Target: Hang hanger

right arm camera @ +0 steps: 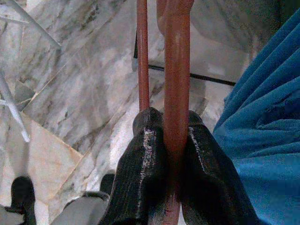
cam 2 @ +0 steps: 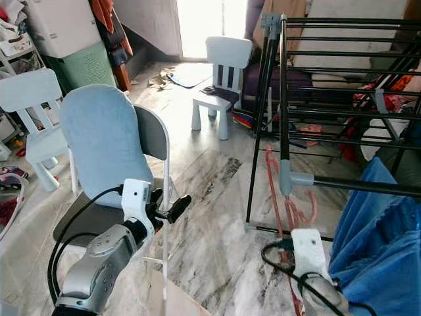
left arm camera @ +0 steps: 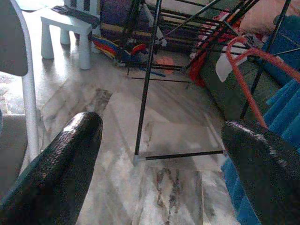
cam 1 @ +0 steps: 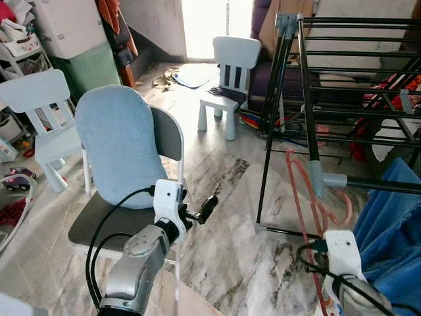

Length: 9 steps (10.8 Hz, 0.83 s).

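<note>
The right gripper [right arm camera: 171, 140] is clamped on the red hanger [right arm camera: 177, 70], its two black fingers [right arm camera: 140, 164] pressed against either side of the thick red bar, with a thinner red bar running alongside just beside the fingers. In the head views the hanger [cam 1: 297, 197] rises from this gripper, low at the robot's right, up toward the black drying rack [cam 1: 342, 72], its looped end lying close to the grey joint on the rack's nearest leg; whether it touches the rack cannot be told. Blue cloth [cam 1: 391, 237] hangs right beside the right gripper on its outer side, draped from a lower rail of the rack.

The left gripper [cam 1: 205, 210] is held out in front of the robot, well apart from the hanger, its fingers [left arm camera: 61, 159] spread wide with nothing between them. Straight ahead of it lie the marble floor [left arm camera: 117, 117] and the foot of the rack. Just beside it, on its outer side, stands a folding chair [cam 1: 168, 135] with a light blue cushion [cam 1: 118, 145] leaning on its backrest. Farther beyond the left gripper is a small white chair [cam 1: 230, 72], and another white child's chair [cam 1: 43, 118] stands off beyond the folding chair.
</note>
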Tool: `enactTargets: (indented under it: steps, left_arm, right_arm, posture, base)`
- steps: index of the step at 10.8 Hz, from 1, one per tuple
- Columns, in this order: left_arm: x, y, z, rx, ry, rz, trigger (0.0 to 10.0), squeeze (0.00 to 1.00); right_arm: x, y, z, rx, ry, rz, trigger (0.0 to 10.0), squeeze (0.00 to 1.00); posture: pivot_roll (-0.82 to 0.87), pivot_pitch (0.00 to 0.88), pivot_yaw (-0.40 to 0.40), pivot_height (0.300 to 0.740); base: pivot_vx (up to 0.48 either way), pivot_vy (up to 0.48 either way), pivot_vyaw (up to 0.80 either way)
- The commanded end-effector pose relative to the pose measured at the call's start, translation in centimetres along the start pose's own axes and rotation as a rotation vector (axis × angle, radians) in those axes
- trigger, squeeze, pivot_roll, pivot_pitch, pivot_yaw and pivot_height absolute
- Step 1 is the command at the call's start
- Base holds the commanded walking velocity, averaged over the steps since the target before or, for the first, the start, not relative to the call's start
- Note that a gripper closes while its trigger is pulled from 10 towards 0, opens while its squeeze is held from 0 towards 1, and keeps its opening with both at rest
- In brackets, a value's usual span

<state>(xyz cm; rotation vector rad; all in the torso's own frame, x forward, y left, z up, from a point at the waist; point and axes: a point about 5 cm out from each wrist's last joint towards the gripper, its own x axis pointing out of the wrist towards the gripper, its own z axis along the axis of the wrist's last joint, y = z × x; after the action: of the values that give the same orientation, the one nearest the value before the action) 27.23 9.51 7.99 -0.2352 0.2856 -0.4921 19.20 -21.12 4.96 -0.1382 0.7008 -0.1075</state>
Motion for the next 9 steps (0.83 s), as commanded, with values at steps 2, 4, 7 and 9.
enactTargets:
  steps: [2, 4, 7, 9]
  left_arm:
    - [0.2, 0.2, 0.4, 0.014, -0.007, -0.002, 10.0, 0.00]
    - [0.2, 0.3, 0.5, 0.017, -0.007, -0.005, 10.0, 0.00]
    - [0.3, 0.3, 0.5, 0.021, -0.001, -0.009, 10.0, 0.00]
    - [0.4, 0.2, 0.3, 0.015, 0.005, -0.005, 10.0, 0.00]
  right_arm:
    - [-0.8, 0.1, 2.4, 0.002, -0.154, 0.009, 10.0, 0.00]
    - [-0.6, -0.3, 4.1, 0.041, -0.198, -0.022, 10.0, 0.00]
    - [0.6, -1.3, 5.2, 0.089, -0.127, -0.079, 10.0, 0.00]
    - [1.8, -1.4, 6.1, 0.143, -0.057, -0.070, 10.0, 0.00]
  posture:
    - [-0.26, 0.000, 0.070, 0.740]
    - [-0.26, 0.000, 0.076, 0.740]
    - [-0.26, 0.000, 0.072, 0.740]
    - [-0.26, 0.000, 0.063, 0.740]
  base:
    - [0.000, 0.000, 0.00]
    - [0.000, 0.000, 0.00]
    - [0.000, 0.000, 0.00]
    - [0.000, 0.000, 0.00]
